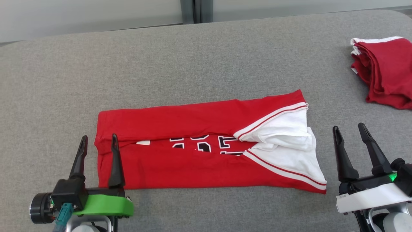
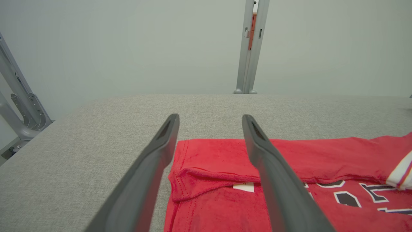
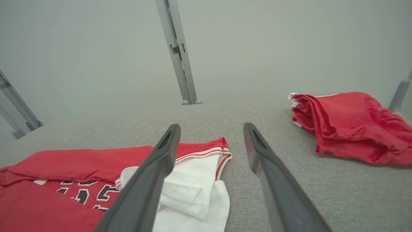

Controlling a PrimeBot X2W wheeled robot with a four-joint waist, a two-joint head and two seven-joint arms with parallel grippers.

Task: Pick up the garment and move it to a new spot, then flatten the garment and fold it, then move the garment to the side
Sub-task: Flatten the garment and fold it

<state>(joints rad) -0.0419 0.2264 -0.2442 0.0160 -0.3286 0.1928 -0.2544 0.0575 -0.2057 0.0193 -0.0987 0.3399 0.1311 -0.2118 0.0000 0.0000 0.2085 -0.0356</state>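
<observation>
Locate the left gripper (image 1: 99,136) at the lower left of the head view. Its two dark, tapered fingers stand well apart with nothing between them. One finger overlaps the left end of the garment (image 1: 193,119); the other lies over the bare table (image 1: 193,58). Neither finger touches the cloth. The left wrist view shows more detail: a stitched hem doubled over at that end, a small white label (image 2: 243,187) just under the fold, and a grey metal frame (image 2: 19,106) beyond the table's corner.

Find the garment at the centre of the table, lying flat as a long horizontal band. Both long sides are folded inward and nearly meet along the middle. The cloth is a soft red knit. Its right end shows white panels edged with red and white stripes. The table covering is a grey woven fabric. Note the dark, white-outlined lettering (image 1: 206,145) in the gap between the flaps; the flaps hide most of it, so it cannot be read.

Locate the right gripper (image 1: 348,126) at the lower right, fingers spread and empty, over bare table just beside the white end. In the right wrist view one finger covers part of the white panel.

A pile of red cloth (image 1: 386,71) with white trim lies at the far right, well apart from the garment. The head view's edge cuts it off; the right wrist view shows more of it.
</observation>
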